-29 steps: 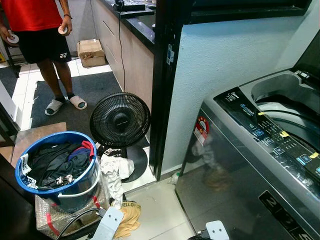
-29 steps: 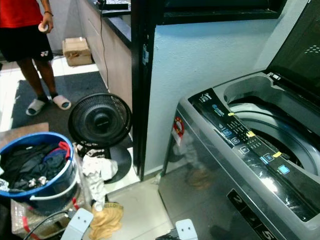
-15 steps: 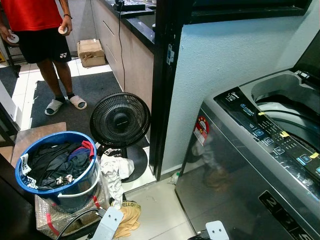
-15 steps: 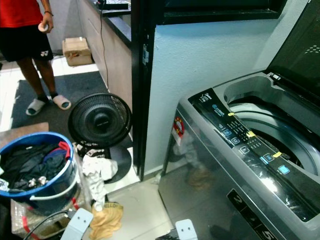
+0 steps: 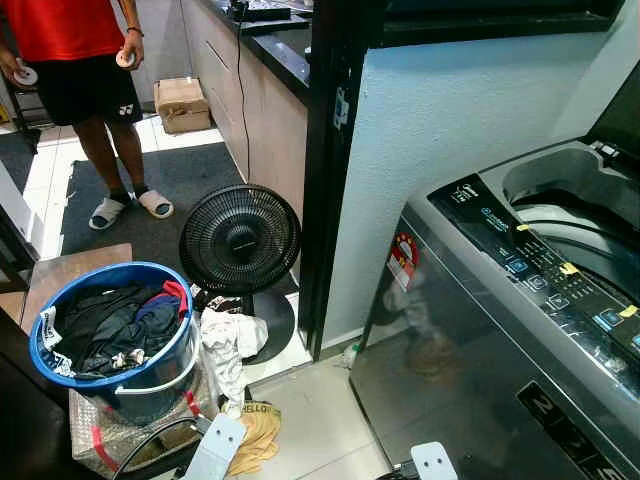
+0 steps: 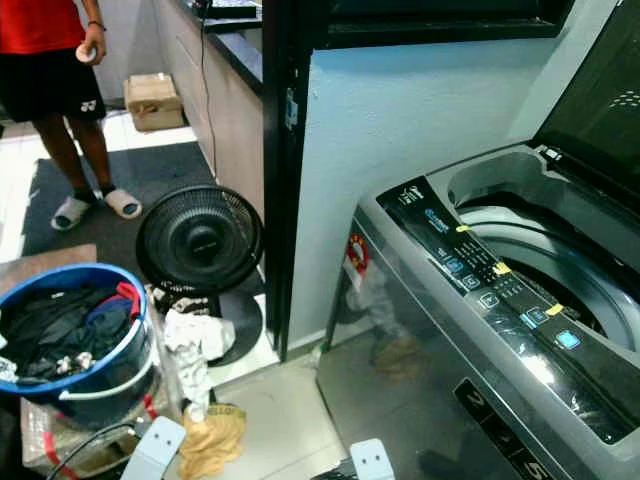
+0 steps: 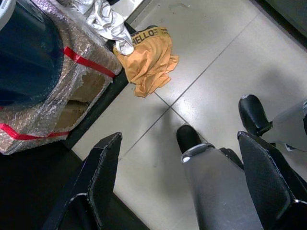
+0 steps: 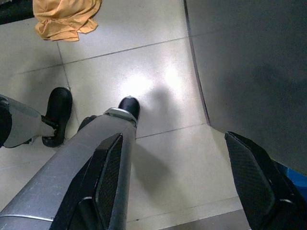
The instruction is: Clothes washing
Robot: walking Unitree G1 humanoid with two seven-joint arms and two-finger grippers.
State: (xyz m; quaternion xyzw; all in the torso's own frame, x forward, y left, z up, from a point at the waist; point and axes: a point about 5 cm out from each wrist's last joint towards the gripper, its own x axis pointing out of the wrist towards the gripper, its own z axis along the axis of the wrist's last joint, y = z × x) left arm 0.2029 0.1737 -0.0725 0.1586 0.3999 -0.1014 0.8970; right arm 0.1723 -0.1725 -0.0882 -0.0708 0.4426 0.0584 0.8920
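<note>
A: Now, the tools first. How do they stand?

B: Left tool (image 7: 180, 177) hangs low over the tiled floor (image 7: 211, 72), fingers (image 7: 108, 163) spread wide and released, grasping nothing. Right tool (image 8: 175, 179) hangs likewise, fingers (image 8: 252, 167) parted, beside the dark front panel of the washing machine (image 5: 470, 360).

A: What lies nearest them?

B: An orange garment (image 7: 146, 60) printed "HELLO" lies crumpled on the floor, touching a white cloth (image 5: 228, 345) that drapes down beside a bubble-wrapped box (image 7: 72, 81) with red tape.

A: And the laundry itself?

B: Dark clothes (image 5: 105, 325) fill a blue bucket (image 5: 160, 372) standing on that box, to the robot's left. The washing machine stands to its right, lid (image 6: 600, 95) raised, drum (image 6: 540, 250) exposed.

A: Farther out?

B: A black floor fan (image 5: 240, 240) stands beside a dark door frame (image 5: 335, 150). Beyond, a person (image 5: 75, 60) in a red shirt and black shorts stands on a grey mat (image 5: 185, 180), near a cardboard box (image 5: 182, 103).
</note>
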